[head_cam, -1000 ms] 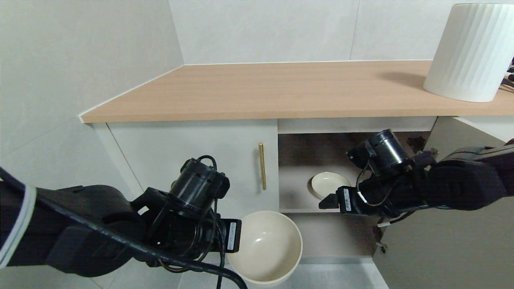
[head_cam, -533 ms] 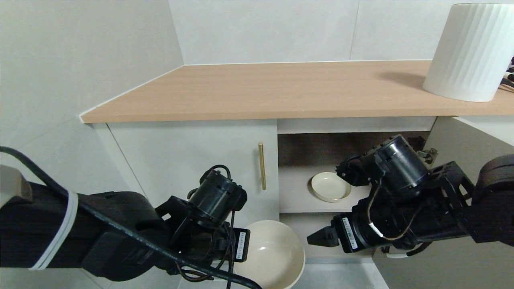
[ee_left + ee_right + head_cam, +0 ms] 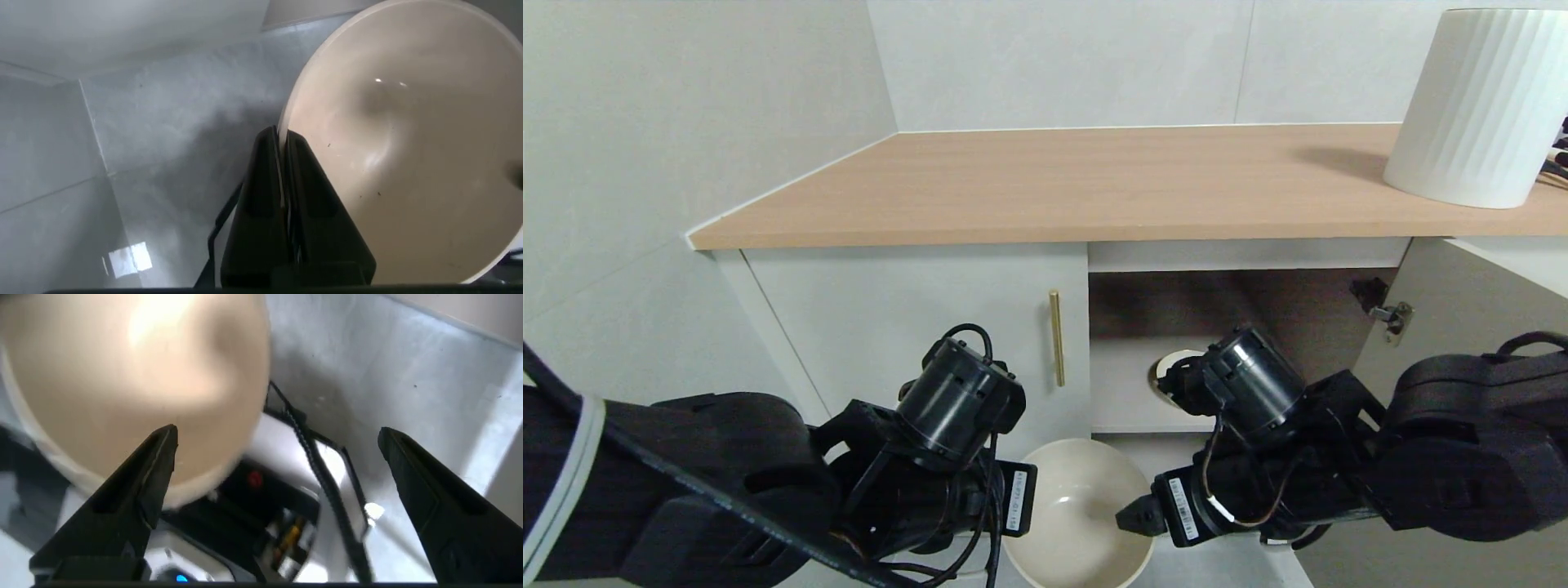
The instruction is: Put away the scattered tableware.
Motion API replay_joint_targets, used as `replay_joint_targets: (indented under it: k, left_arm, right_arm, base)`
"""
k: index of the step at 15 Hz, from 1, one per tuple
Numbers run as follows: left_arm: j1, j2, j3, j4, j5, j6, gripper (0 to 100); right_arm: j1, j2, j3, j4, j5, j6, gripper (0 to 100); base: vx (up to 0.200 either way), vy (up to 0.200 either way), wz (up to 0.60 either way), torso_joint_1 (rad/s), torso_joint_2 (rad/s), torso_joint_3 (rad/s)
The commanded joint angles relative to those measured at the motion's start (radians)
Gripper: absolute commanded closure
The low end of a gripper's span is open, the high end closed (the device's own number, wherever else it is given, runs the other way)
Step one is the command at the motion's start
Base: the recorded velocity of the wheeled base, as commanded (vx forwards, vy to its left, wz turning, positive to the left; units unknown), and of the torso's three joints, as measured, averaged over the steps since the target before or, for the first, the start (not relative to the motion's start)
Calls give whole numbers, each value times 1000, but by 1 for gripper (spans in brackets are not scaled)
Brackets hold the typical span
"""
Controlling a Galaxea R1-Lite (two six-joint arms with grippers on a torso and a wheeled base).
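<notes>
Shows a cream bowl [image 3: 1078, 514] held low in front of an open cabinet [image 3: 915, 327]. Pinched at the rim on the robot's left by the left gripper [image 3: 1016, 508], fingers pressed together on the wall. Places the right gripper [image 3: 1134, 519] just beside the opposite rim, fingers spread wide, gripping nothing. Shows a small plate [image 3: 1168, 369] on the shelf [image 3: 1123, 396], above and beyond the bowl, partly hidden by the right arm. Probably calls for carrying the bowl up and forward to that shelf.

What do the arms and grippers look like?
Both arms: matte black, bulky shells, cylindrical wrist modules. Left gripper and right gripper carry white label stickers. Black cables loop at the wrists; white band on the left arm.
</notes>
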Motion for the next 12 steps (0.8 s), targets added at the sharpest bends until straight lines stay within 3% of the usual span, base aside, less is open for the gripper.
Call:
replay_joint_targets:
  k: [1,5,6,12]
  left_arm:
    - [-7,-17,3,0,1,-1,100]
    - [-15,-17,6,1,15,-1,100]
    - [-15,-14,6,1,16,-1,100]
    - [-15,-11,6,1,18,-1,100]
  right_arm:
    - [3,38,-10,-19,-20,20,0]
    - [1,56,-10,-56,-39,33,0]
    - [1,53,-11,-57,-39,43,100]
    - [1,53,-17,-57,-39,57,100]
  base:
    - [0,0,0,0,0,0]
    - [0,0,0,0,0,0]
    - [0,0,0,0,0,0]
    - [0,0,0,0,0,0]
